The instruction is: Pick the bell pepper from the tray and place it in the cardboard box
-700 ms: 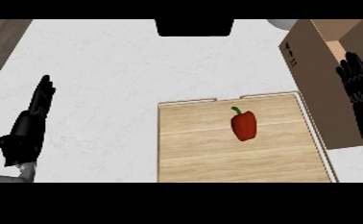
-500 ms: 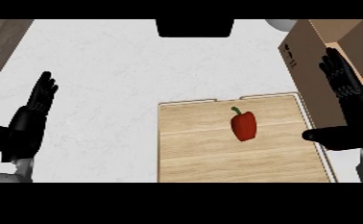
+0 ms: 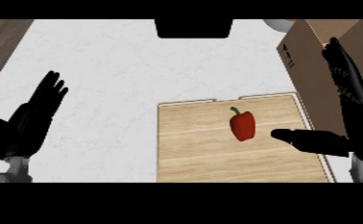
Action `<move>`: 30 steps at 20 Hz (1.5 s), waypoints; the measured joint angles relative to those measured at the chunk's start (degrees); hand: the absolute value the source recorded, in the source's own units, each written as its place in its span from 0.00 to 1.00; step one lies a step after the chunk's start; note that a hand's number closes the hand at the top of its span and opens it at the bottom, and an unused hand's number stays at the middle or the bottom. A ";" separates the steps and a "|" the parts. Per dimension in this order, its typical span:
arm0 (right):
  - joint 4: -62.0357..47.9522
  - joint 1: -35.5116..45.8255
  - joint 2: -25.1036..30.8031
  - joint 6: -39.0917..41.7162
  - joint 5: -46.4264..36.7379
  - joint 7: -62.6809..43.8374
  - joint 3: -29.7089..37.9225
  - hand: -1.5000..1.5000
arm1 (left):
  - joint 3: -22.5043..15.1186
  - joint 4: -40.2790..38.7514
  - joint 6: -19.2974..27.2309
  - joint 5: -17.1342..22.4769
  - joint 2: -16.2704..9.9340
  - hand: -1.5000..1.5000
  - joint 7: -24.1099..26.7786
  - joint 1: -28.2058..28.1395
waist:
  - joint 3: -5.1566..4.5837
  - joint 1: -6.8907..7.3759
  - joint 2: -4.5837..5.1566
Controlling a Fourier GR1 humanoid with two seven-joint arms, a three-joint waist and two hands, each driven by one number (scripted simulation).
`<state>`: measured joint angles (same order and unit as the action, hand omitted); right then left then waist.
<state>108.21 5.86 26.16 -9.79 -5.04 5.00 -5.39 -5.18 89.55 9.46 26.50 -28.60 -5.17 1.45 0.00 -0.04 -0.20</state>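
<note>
Reaching was the step we were on: our right robot hand [image 3: 333,139] sat open, thumb just beside the bell pepper [image 3: 242,125] lying on the tray [image 3: 191,160]. Next we needed to wrap it, then lift toward the cardboard box [image 3: 312,69]. Left robot hand [image 3: 34,117] rested open.

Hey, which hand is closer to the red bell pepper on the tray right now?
The right hand: its thumb reaches over the tray just right of the bell pepper. The left hand rests open far to the left, off the tray.
</note>
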 measured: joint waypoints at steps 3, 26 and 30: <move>4.94 -1.35 1.35 1.06 -4.44 -0.55 -3.16 0.00 | 0.88 1.07 -0.53 0.97 -0.32 0.50 -1.94 0.15 | -0.03 -0.09 -0.03; 5.68 21.19 3.56 38.30 -17.01 -60.00 -24.75 0.00 | 0.91 1.90 -1.96 -0.23 1.57 0.50 -2.86 -0.34 | -0.18 1.19 0.20; 3.39 22.56 1.53 39.84 -15.25 -61.63 -24.68 0.00 | 2.17 1.74 -2.11 -0.09 1.55 0.50 -3.85 0.41 | -0.12 0.58 0.14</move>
<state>111.60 28.42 27.70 30.05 -20.30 -56.64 -30.07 -3.01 91.29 7.35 26.41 -27.04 -9.02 1.86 -0.12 0.55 -0.06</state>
